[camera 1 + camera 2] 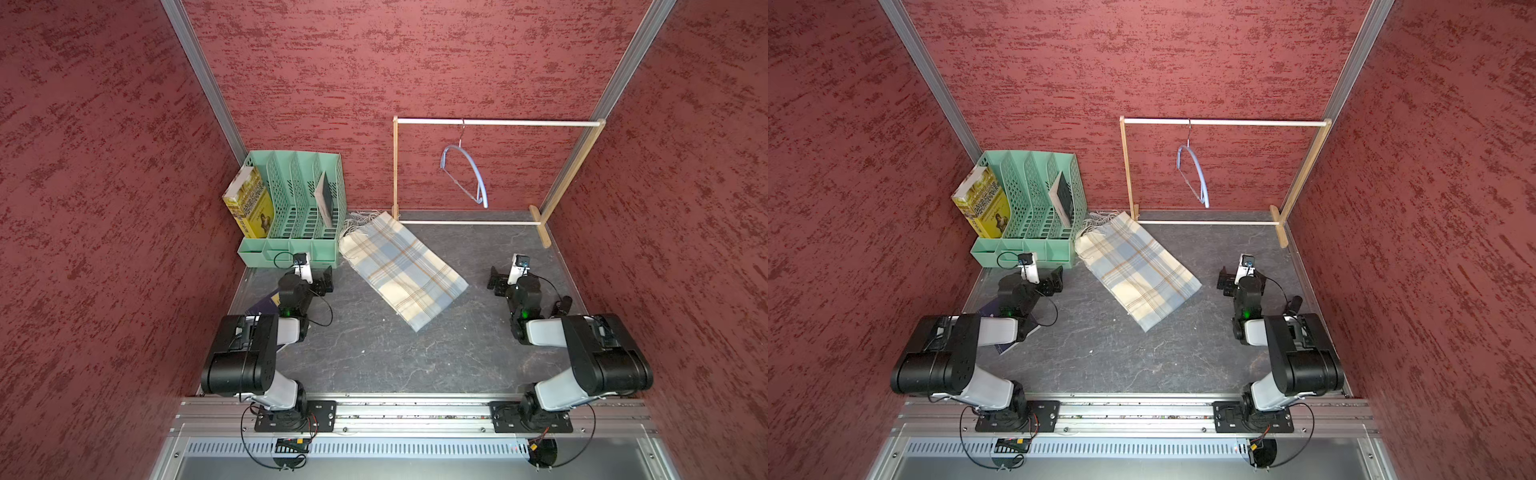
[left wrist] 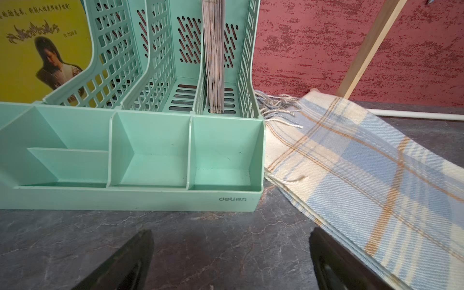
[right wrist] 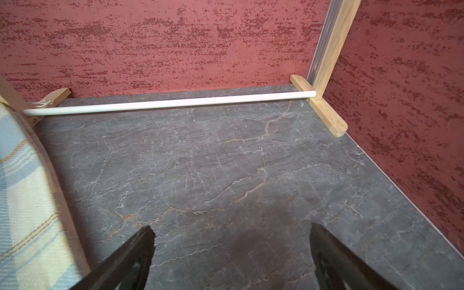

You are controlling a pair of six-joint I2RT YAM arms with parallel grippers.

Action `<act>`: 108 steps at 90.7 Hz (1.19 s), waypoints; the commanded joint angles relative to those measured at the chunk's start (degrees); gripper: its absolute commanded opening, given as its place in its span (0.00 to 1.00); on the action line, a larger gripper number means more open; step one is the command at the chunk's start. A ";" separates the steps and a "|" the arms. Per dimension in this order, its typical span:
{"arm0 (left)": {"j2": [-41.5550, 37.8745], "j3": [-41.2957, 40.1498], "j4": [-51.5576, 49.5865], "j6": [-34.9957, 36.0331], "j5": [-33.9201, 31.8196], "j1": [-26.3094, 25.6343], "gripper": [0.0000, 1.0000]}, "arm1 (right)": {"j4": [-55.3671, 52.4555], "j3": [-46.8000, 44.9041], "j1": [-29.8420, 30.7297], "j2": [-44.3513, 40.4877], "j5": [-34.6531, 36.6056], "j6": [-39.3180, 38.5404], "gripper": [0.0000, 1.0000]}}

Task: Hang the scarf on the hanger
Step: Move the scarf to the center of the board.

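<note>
The scarf (image 1: 401, 270) (image 1: 1138, 270), folded plaid cloth in cream and light blue, lies flat and slantwise on the dark table, its fringe toward the back. The light-blue hanger (image 1: 481, 185) (image 1: 1202, 178) hangs by its metal hook from the white rod of a wooden rack. My left gripper (image 1: 326, 279) (image 1: 1055, 280) is held above the table to the left of the scarf, open and empty; the left wrist view has the scarf (image 2: 364, 175) just beside one finger of the left gripper (image 2: 231, 233). My right gripper (image 1: 496, 282) (image 3: 232, 228) sits open and empty to the scarf's right, with the scarf's edge (image 3: 22, 200) at the side.
A green desk organizer (image 1: 328, 166) (image 2: 140, 198) stands at the back left, touching the scarf's fringe, with a yellow book (image 1: 249, 203) and a thin book in it. The wooden rack (image 1: 498, 122) (image 3: 175, 102) spans the back right. A dark blue book (image 1: 266, 303) lies under the left arm.
</note>
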 commanded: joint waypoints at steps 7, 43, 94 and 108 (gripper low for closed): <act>0.62 0.87 0.87 -0.32 0.42 0.19 1.00 | 0.90 1.02 -0.13 0.25 -0.91 -0.62 0.98; 0.60 0.87 0.74 -0.33 0.40 0.23 1.00 | 0.71 1.12 -0.13 0.21 -0.97 -0.63 0.98; 0.61 1.04 0.59 -0.29 0.23 0.14 1.00 | 0.36 1.38 -0.13 0.39 -0.92 -0.62 0.98; 0.60 1.00 0.70 -0.33 -1.72 -0.40 1.00 | -8.33 3.49 2.56 -9.65 2.42 -2.65 0.99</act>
